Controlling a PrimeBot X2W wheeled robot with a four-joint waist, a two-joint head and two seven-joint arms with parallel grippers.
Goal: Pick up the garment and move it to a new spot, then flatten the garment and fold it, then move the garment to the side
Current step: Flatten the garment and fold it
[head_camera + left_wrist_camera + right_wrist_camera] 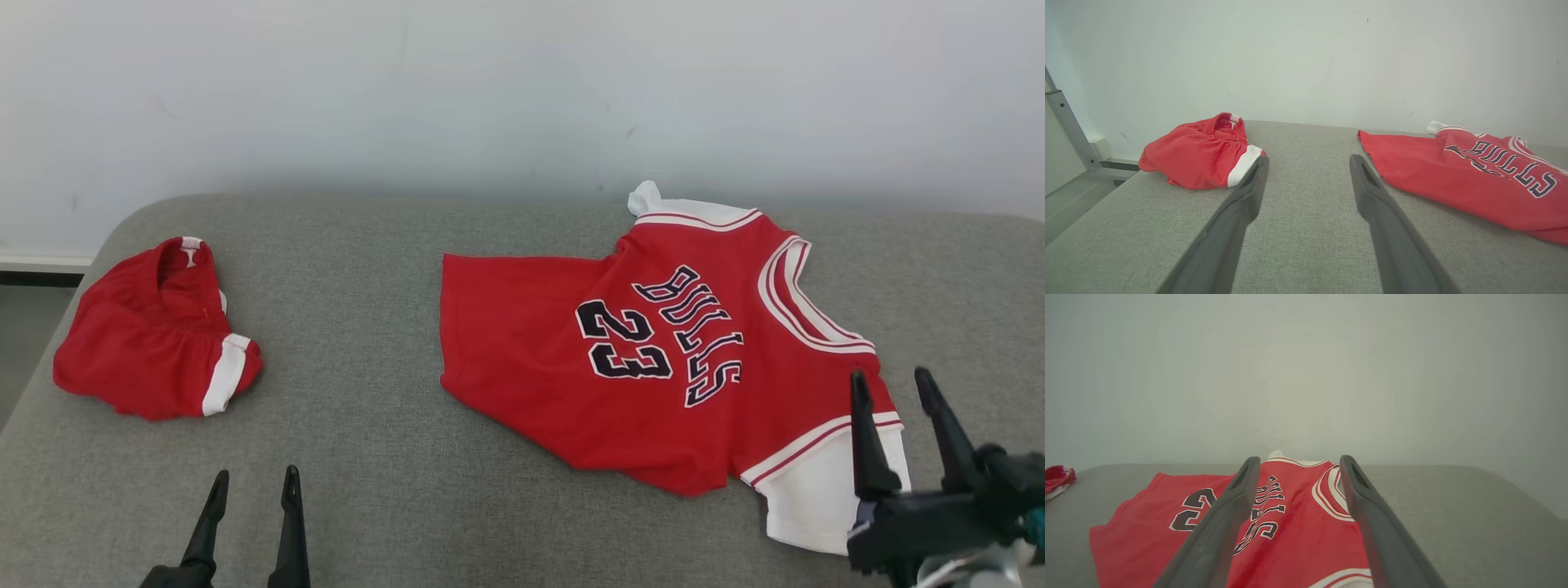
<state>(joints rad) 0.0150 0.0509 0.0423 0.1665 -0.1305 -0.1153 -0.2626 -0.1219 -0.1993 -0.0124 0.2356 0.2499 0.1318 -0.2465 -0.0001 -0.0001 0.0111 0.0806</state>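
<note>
Grey cushion [392, 245] bears jersey [522, 343], red shorts [139, 351] well apart; left pincer [255, 474] and right pincer [890, 376] gape wide.

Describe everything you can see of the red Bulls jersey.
The jersey is red fabric with white trim, white sleeves and dark lettering, BULLS 23. It lies spread mostly flat, slightly rumpled, turned sideways on the grey padded surface, collar toward the robot's right. The open right gripper is by its near sleeve; contact unclear.

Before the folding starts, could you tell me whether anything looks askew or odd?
The jersey lies sideways and not flat: a white corner sticks up at its far edge. The shorts sit crumpled at the left.
</note>
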